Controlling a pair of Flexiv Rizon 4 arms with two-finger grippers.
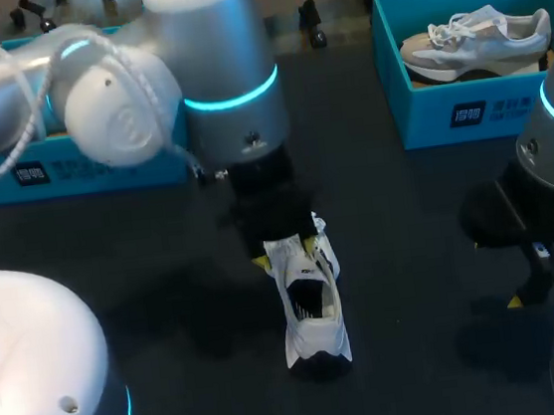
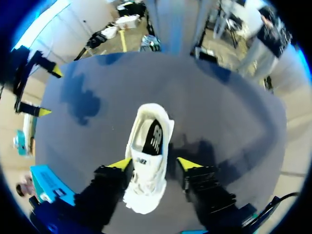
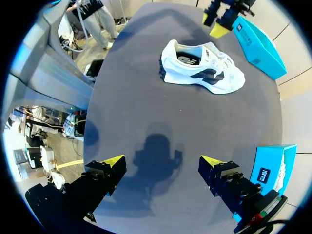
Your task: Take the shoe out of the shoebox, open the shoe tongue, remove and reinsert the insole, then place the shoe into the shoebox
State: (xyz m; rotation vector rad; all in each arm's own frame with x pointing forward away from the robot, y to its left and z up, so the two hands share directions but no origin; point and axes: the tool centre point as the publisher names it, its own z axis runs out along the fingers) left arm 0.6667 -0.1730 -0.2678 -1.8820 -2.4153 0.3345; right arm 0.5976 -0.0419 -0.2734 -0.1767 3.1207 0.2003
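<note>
A white shoe point(image 1: 314, 308) with dark side marks stands upright on the dark table, toe toward the back. Its dark insole point(image 2: 151, 136) shows through the opening. My left gripper point(image 1: 290, 248) hangs over the laced front of the shoe point(image 2: 148, 156), its fingers astride it. One fingertip point(image 2: 122, 163) is at the shoe's side and the other point(image 2: 187, 163) stands clear, so the gripper point(image 2: 154, 163) is open. My right gripper point(image 3: 161, 165) is open over bare table to the right, well short of the shoe point(image 3: 202, 68). My left gripper point(image 3: 217, 22) shows beyond that shoe.
A blue shoebox point(image 1: 466, 111) at the back right holds a grey-white shoe point(image 1: 478, 39). Another blue box point(image 1: 53, 173) stands at the back left, behind my left arm. My right arm point(image 1: 553, 166) fills the right edge.
</note>
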